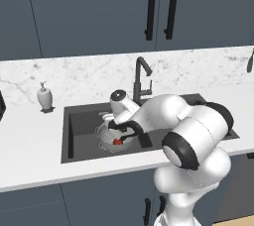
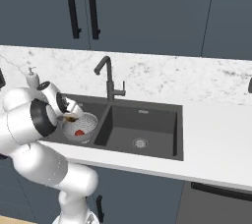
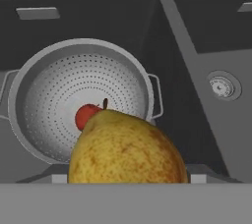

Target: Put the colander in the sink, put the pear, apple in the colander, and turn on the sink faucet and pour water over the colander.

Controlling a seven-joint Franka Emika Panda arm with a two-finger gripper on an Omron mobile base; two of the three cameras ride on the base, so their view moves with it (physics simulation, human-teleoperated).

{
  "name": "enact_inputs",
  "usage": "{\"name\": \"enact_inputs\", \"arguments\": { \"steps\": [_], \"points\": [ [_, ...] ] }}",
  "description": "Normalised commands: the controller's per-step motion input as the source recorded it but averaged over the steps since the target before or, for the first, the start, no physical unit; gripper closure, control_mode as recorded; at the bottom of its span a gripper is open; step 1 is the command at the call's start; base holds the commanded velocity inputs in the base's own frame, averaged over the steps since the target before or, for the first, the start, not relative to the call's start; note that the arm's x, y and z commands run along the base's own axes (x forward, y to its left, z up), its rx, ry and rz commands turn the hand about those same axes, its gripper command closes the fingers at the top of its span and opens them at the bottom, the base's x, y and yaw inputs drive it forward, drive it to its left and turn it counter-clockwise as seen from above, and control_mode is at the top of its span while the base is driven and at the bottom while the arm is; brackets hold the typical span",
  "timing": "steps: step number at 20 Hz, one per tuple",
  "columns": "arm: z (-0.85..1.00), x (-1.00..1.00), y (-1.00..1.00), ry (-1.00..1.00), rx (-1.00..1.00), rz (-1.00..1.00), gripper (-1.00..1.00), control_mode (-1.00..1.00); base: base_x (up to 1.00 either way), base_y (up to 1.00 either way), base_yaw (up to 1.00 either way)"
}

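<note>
Sink (image 2: 162, 115): the colander is seated in its left basin, the faucet (image 1: 141, 79) standing behind the divider.
Colander (image 3: 54, 90): its open bowl is seen directly beneath the hand, slightly ahead of the fingers.
Gripper (image 1: 124, 130): held just above the colander, pinched on the pear.
Pear (image 3: 125, 152): clamped between the fingers, stem pointed away from the hand toward the colander's middle.
Apple (image 3: 86, 116): found on the colander's floor, under the pear's stem end.
Key relation: a straight drop is judged enough.

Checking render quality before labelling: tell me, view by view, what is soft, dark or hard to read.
Left base view: arm hides most of the colander. Right base view: pear tiny, barely readable. Hand view: pear looms large; apple sharp; sink flat grey.
</note>
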Motion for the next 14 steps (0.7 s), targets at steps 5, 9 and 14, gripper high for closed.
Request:
{"name": "enact_inputs", "arguments": {
  "steps": [5, 9, 14],
  "points": [
    [-0.34, 0.39, 0.05, 0.00, 0.00, 0.00, 1.00, -1.00, 0.00, 0.00, 0.00],
    [-0.36, 0.40, 0.03, 0.03, 0.01, 0.00, 1.00, -1.00, 0.00, 0.00, 0.00],
    [-0.29, 0.29, 0.00, 0.03, 0.00, 0.00, 1.00, -1.00, 0.00, 0.00, 0.00]
  ]
}}
